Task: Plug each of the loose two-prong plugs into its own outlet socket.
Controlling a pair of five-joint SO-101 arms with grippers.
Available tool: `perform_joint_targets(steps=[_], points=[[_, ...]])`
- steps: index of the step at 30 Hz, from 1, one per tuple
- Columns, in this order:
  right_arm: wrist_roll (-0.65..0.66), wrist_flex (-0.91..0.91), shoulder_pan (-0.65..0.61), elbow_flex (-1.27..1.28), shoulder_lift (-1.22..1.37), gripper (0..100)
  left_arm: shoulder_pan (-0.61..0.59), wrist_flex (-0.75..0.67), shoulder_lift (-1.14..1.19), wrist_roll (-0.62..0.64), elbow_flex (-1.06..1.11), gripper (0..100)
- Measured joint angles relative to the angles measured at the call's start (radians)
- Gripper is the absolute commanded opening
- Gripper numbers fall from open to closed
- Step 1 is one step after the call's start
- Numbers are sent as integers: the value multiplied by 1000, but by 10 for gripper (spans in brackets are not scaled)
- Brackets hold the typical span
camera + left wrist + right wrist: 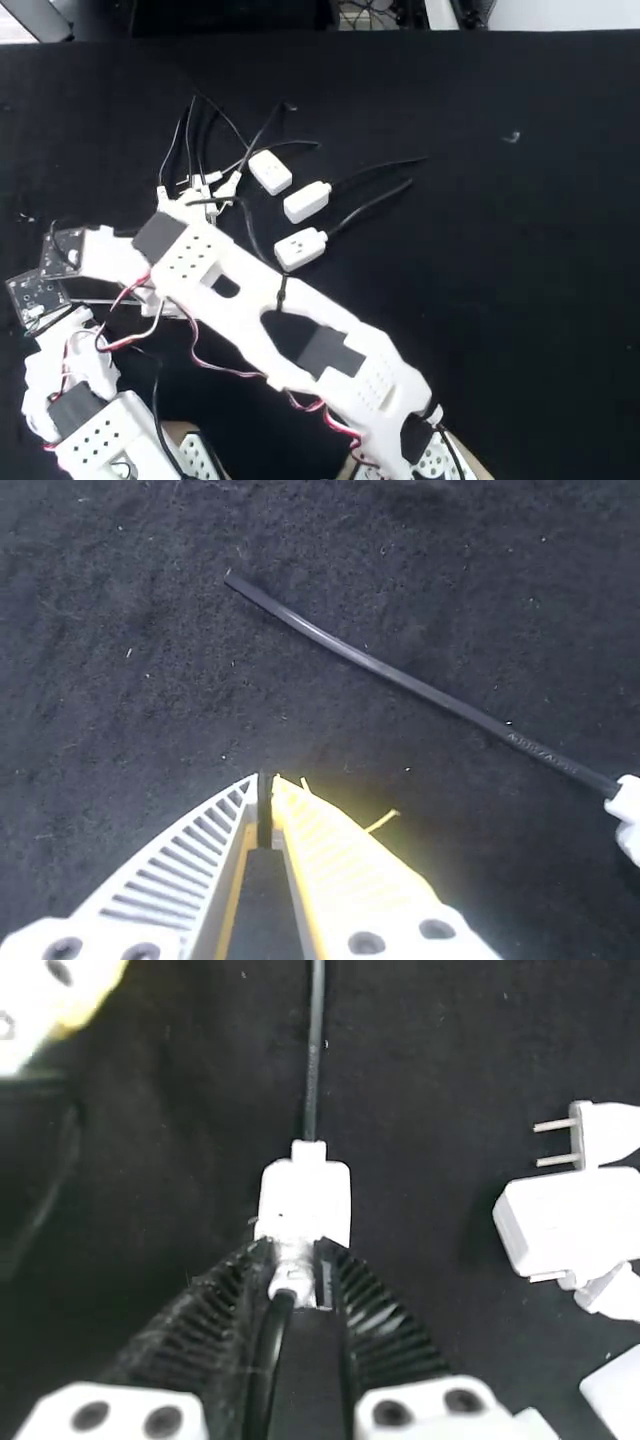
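**Status: right pincer clamped on a plug, left pincer narrow and empty**

1. Right pincer (292,1252): the fingers are closed on a white plug (288,1265). The plug's black lead runs back between the fingers. The front of the plug sits end to end against a white socket body (305,1198). No prongs are visible at the joint. A black cord (316,1050) leaves the far end of the socket body.

2. Beside this pair, apart from it, lies a loose two-prong plug (598,1130) with both prongs bare. A white outlet block (555,1222) lies just beside that plug.

3. Left pincer (265,782): the fingers are drawn to a narrow slit and grip nothing. It hangs over the bare black worktop (120,630). A black cable (400,680) crosses the worktop ahead of it, clear of the fingertips.

4. High view: the right arm (290,320) stretches from the near edge toward the cluster of plugs and cords. Three blocks lie close together past the arm's far end:
   - upper outlet block (270,171)
   - middle outlet block (307,202)
   - lower outlet block (300,248), slotted face up
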Motion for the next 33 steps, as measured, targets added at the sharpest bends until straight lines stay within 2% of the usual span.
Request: perform_joint_targets(steps=[7, 22, 33], points=[[-8, -29, 51, 5, 0, 11, -127, 40, 0, 0, 0, 30], [-3, -34, 25, 49, -2, 11, -126, 40, 0, 0, 0, 30], [-5, -155, 35, 195, -48, 11, -126, 40, 0, 0, 0, 30]])
